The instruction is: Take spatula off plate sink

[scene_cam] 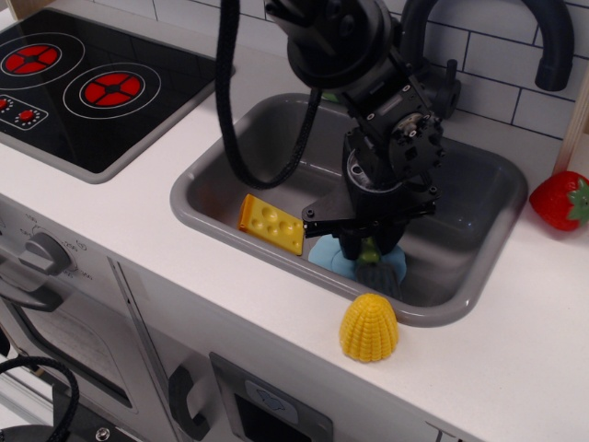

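The spatula [378, 275] lies on the light-blue plate [325, 254] in the front right part of the grey sink [198, 198]. Its dark slotted blade sticks out toward the sink's front wall. Its lime-green handle shows only as a sliver between my fingers. My gripper [371, 247] is lowered straight onto the handle, with its two black fingers pressed in on either side of it. The spatula still rests on the plate. My arm hides much of the plate.
A yellow holed cheese wedge [272, 224] lies in the sink left of the plate. A yellow corn cob [369, 328] stands on the white counter just in front. A strawberry [561, 200] sits at the right, a black stovetop [83, 87] at the left, and a dark faucet [552, 46] behind.
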Robot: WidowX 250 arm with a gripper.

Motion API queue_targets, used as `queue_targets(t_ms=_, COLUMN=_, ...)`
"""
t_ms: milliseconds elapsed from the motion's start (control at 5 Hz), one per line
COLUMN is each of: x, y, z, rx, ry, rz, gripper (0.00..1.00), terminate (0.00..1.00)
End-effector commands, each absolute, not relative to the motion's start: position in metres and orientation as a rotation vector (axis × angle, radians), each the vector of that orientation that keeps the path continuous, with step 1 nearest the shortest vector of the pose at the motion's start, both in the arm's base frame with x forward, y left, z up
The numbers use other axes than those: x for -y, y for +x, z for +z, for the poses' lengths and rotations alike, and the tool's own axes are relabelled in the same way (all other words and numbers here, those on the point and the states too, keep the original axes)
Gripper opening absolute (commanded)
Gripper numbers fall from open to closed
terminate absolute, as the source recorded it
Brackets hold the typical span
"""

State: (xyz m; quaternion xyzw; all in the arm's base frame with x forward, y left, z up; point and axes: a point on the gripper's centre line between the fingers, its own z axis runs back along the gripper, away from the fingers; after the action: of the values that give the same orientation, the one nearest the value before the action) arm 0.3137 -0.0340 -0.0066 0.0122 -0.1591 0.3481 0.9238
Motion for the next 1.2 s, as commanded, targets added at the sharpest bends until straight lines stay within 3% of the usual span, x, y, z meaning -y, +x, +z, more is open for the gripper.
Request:
queue_targets(t_ms=0, x=0.033, y=0.317, z=0.003, rx=0.332, ry=-0.003, rz=0.710, gripper=0.00, terminate=0.00)
queue_targets(t_ms=400, x=0.033, y=0.322, z=0.028, rx=0.350, ry=-0.022, rz=0.741, gripper=0.00, terminate=0.00)
queue_targets(t_ms=600, x=0.033, y=0.326, z=0.045, rx=0.404, ry=-0.014, rz=0.743, gripper=0.00, terminate=0.00)
queue_targets(t_ms=800, x=0.035, y=0.330, z=0.054, rx=0.456, ry=-0.013, rz=0.728, gripper=0.00, terminate=0.00)
queue_targets(t_ms=1000, x=0.046, y=0.342, z=0.050, rx=0.444, ry=-0.011, rz=0.695, gripper=0.00, terminate=0.00)
